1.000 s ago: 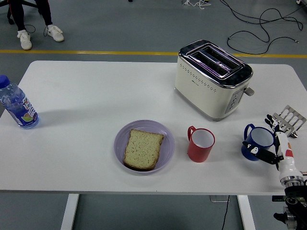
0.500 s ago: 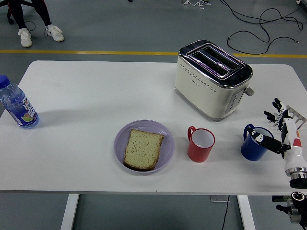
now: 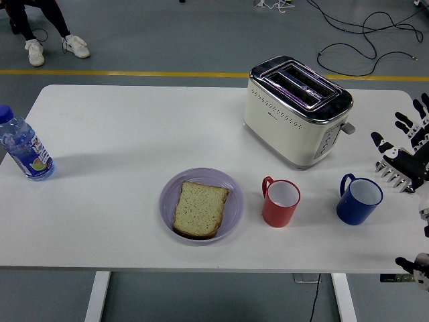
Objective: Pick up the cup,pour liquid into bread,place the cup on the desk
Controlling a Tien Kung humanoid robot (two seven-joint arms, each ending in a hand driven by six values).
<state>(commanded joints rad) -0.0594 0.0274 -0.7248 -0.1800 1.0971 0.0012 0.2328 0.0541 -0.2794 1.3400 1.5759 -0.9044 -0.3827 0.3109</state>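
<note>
A red cup [image 3: 280, 201] stands upright on the white table [image 3: 120, 134], just right of a lilac plate [image 3: 171, 184] that holds a slice of bread [image 3: 200, 208]. A blue cup [image 3: 358, 199] stands upright further right, its handle pointing up-left. My right hand [image 3: 405, 141] is at the right edge of the picture, raised above and to the right of the blue cup, fingers spread and holding nothing. The left hand is out of view.
A cream toaster [image 3: 297, 109] stands behind the cups. A metal rack [image 3: 397, 176] lies partly under my right hand at the table's right edge. A water bottle [image 3: 22, 146] stands at the far left. A person's legs [image 3: 50, 37] show at the top left.
My right hand has let go of the blue cup and lifted up and to the right, its fingers spreading. The blue cup stays upright on the table.
</note>
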